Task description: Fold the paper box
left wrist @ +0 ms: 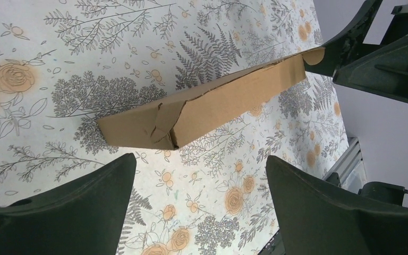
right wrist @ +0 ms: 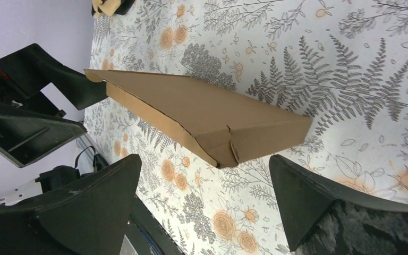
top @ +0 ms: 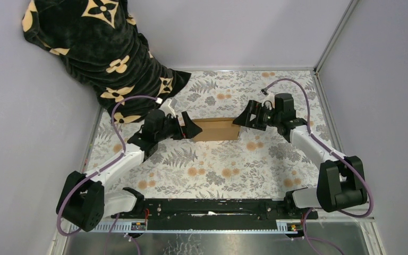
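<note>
paper box point(top: 216, 129) (apparently folded), left tool point(left wrist: 201, 159) and right tool point(right wrist: 204, 158) agape

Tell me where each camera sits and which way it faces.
Top external: above and behind the robot, looking down at the flowered tabletop, the left arm, the right arm and the paper box between them.
Left wrist: on the left arm, looking along the paper box toward the right pincer; the open left pincer frames the bottom.
Right wrist: on the right arm, looking the opposite way along the box; its own open fingers show below.
Shared: both wrist views show the box lengthwise, with the other arm's pincer beyond.
</note>
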Action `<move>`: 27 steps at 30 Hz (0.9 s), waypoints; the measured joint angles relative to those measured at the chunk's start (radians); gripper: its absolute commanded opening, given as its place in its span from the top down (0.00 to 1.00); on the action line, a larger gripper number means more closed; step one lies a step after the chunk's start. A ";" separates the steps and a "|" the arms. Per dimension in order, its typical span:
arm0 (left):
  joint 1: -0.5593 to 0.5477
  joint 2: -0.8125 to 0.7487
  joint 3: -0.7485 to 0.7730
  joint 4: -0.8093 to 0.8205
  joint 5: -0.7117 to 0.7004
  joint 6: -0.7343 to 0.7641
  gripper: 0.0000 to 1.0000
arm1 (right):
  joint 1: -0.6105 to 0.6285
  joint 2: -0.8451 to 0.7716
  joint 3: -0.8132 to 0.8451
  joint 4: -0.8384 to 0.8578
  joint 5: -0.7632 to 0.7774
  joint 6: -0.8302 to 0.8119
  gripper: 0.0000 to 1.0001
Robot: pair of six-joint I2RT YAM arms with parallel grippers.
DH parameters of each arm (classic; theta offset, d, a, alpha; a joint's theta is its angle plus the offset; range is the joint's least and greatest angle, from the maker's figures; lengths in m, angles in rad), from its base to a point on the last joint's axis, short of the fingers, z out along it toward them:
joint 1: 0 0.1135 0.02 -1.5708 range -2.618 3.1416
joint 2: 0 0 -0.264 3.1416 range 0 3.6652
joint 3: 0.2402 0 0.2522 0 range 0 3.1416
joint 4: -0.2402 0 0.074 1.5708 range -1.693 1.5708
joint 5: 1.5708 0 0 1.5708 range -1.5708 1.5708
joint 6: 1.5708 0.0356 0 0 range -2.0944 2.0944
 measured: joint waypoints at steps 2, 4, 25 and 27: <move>0.000 -0.028 0.001 -0.027 -0.016 0.002 0.01 | -0.010 -0.020 0.000 -0.024 0.005 -0.013 0.00; 0.000 -0.053 0.005 -0.055 -0.033 0.004 0.01 | -0.023 -0.044 0.000 -0.048 0.007 -0.021 0.00; 0.000 -0.459 0.066 -0.284 -0.183 -0.045 0.02 | -0.090 -0.523 -0.002 -0.297 0.302 0.031 0.00; 0.000 -0.483 0.067 -0.292 -0.178 -0.059 0.01 | -0.090 -0.548 -0.001 -0.324 0.323 0.051 0.00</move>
